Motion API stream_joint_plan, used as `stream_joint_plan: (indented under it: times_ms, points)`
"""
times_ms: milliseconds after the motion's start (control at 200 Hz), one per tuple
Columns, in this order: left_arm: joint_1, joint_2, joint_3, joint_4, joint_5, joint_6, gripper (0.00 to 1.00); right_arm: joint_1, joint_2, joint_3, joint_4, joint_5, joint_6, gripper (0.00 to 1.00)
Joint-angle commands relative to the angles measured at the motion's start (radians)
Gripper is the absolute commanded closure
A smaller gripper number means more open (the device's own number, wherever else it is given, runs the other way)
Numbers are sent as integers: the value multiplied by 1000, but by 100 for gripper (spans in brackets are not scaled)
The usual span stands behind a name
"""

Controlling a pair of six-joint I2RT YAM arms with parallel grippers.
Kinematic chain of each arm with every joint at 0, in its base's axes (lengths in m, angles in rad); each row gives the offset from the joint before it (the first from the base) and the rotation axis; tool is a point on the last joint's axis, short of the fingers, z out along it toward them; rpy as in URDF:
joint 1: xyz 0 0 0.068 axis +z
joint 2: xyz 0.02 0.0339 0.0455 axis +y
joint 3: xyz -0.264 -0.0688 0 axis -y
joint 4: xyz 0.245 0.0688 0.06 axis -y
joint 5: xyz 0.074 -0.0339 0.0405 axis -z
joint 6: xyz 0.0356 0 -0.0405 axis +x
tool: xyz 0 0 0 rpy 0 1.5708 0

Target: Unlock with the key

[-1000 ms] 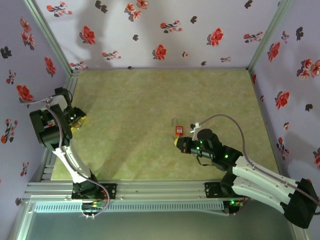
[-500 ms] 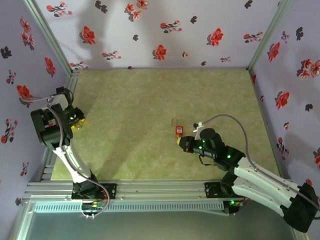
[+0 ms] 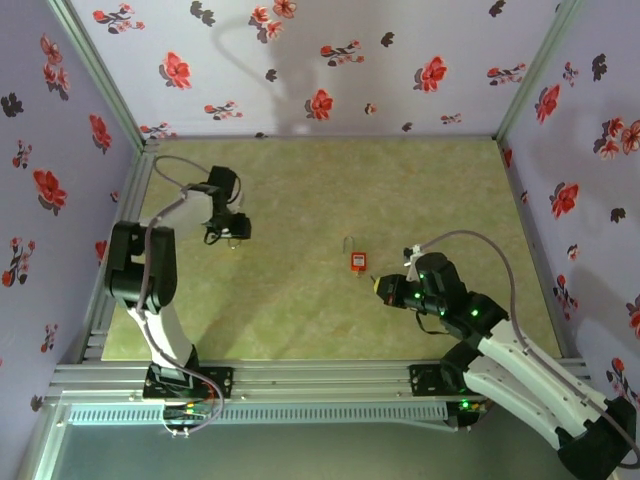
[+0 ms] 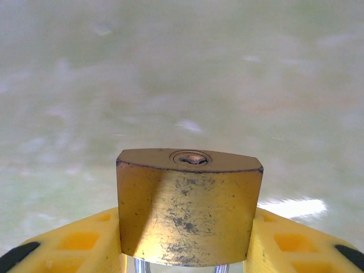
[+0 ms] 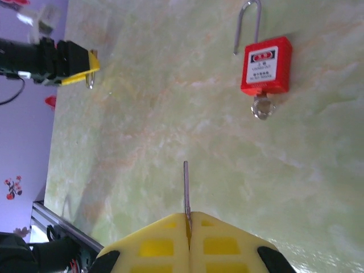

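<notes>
The right pincer [image 5: 187, 223] has its yellow fingers [image 5: 153, 245] pressed flat together, clamped on the key [image 5: 185, 187]. What can be made out of the key is a thin silver blade seen edge-on, sticking straight out from the seam between the tips; its head is buried between the pads and hidden; the blade hangs over bare desk [image 5: 142, 131] and touches nothing else.

The left pincer [image 4: 189, 250] is closed on the brass padlock [image 4: 190, 210], with a yellow pad [image 4: 79, 244] against each flank. The keyhole [image 4: 190, 157] sits in the face that points away from the wrist; the padlock's shackle [image 4: 140, 266] is cut off by the bottom edge of the wrist view (two silver stubs show beneath the body), so whether it is latched cannot be told.

From above, the brass padlock is too small and shadowed to read; it is held over the left-middle of the desk, well apart from the key on the right.

Between the two, nearer the right pincer, a red lock [image 5: 266, 65] with a white label lies flat on the desk; its silver hook [image 5: 248, 25] stands free at one end; a small silver piece [image 5: 261, 107] at the other end is too blurred to identify; the print on the label is illegible.
</notes>
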Motion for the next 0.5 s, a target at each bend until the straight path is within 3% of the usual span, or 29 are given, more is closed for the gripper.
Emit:
stream_joint_plan:
  times_ms: [0, 260, 415, 495]
  points:
    - [-81, -125, -16, 41, 17, 188, 93, -21, -12, 37, -47, -49, -44, 100]
    - [-269, -345, -169, 181, 161, 526, 94, -44, -3, 76, -61, -108, -89, 100]
    - [-380, -476, -295, 251, 187, 765, 94, -48, 22, 116, -86, -124, -121, 100]
    - [-420, -527, -335, 274, 187, 826, 94, -48, 43, 129, -76, -152, -134, 100]
